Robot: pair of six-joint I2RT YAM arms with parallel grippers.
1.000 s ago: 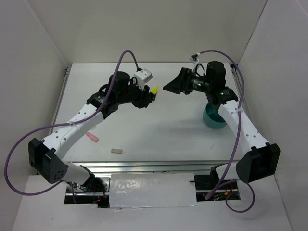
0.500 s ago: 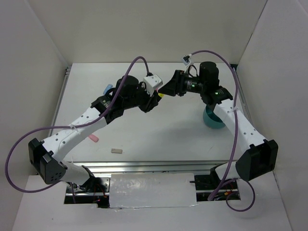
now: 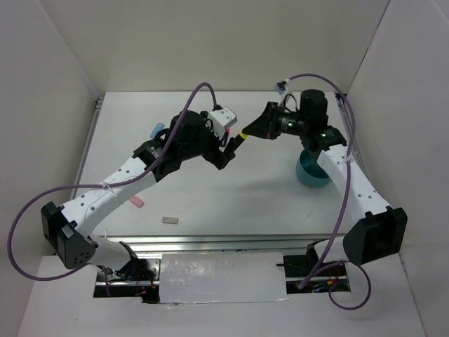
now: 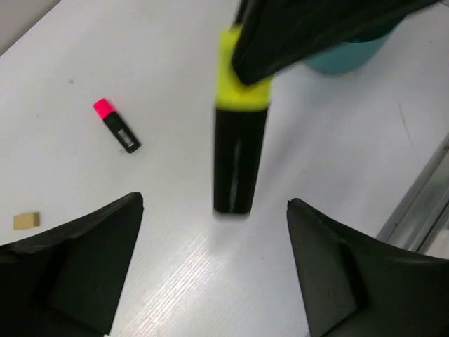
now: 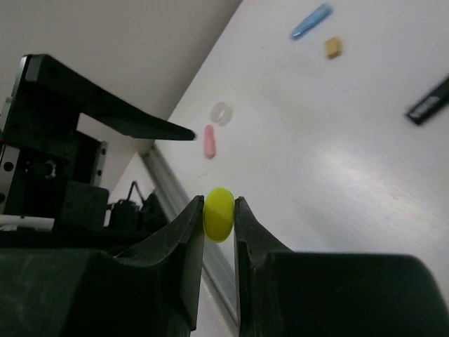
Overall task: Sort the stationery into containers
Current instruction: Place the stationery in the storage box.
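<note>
1. On the left part of the table (image 3: 210,196), a pink eraser (image 3: 135,201) lay flat. A tan eraser (image 3: 169,220) lay near it toward the front edge, and a blue clip (image 3: 156,130) lay farther back beside the left arm.
2. In the left wrist view, a pink-capped highlighter (image 4: 117,126) lay on the table, apart from everything else.
3. The left gripper (image 3: 229,147) hung over mid-table with its jaws spread wide. Its fingers (image 4: 84,260) flanked the black barrel without touching it.
4. The yellow-capped highlighter (image 4: 238,154) was up off the table, between the two grippers.
5. The right gripper (image 3: 254,130) was clamped on the yellow cap, one finger pressed against each side.
6. The round teal cup (image 3: 311,174) stood on the right, partly hidden under the right arm, well apart from the highlighter.
</note>
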